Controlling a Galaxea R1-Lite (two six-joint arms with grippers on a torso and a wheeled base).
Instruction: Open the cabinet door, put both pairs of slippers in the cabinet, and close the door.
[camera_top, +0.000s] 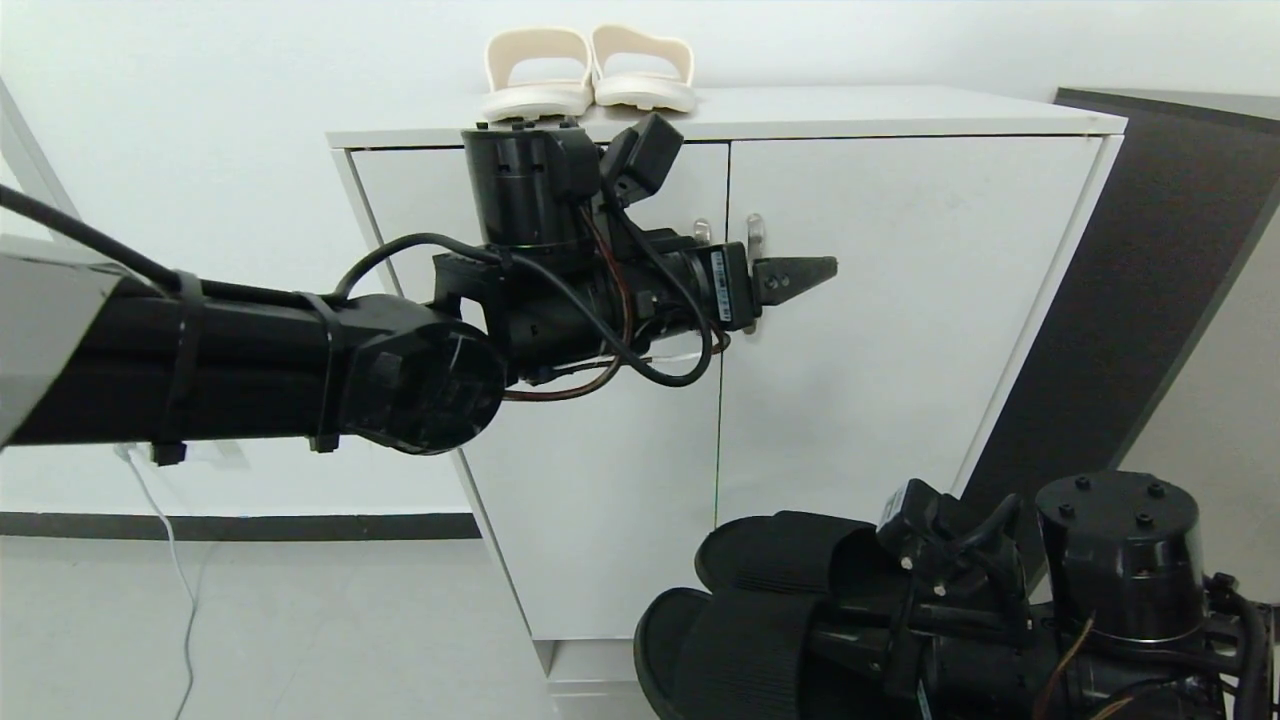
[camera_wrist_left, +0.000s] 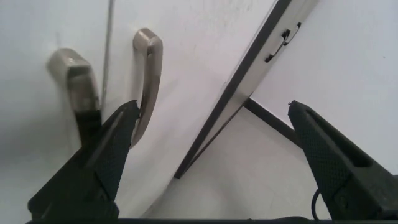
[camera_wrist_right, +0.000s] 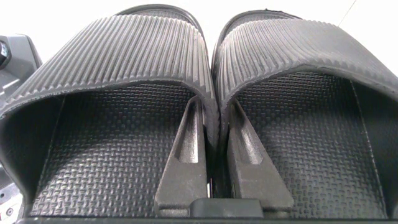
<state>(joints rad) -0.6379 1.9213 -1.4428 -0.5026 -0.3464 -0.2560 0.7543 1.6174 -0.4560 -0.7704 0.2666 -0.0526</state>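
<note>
White and plain, the cabinet stands against the wall with its two doors, left and right, both shut and meeting at a thin middle seam. Two small curved metal handles sit side by side near the top of that seam, one on each door. On the cabinet's flat top, towards its left end, rests one pair of cream slippers: two open-toed slides set close together, with broad straps. The second pair, the black slippers, also counts two; they are ribbed across the straps, with pebbled footbeds, and they hang low in front of the right door. The right gripper holds them there, one finger inside each slipper, pinching the two touching inner walls together. The left gripper is up at handle height in front of the doors, its fingers spread wide with nothing between them; one fingertip lies just beside a handle, and I cannot tell whether it touches.
</note>
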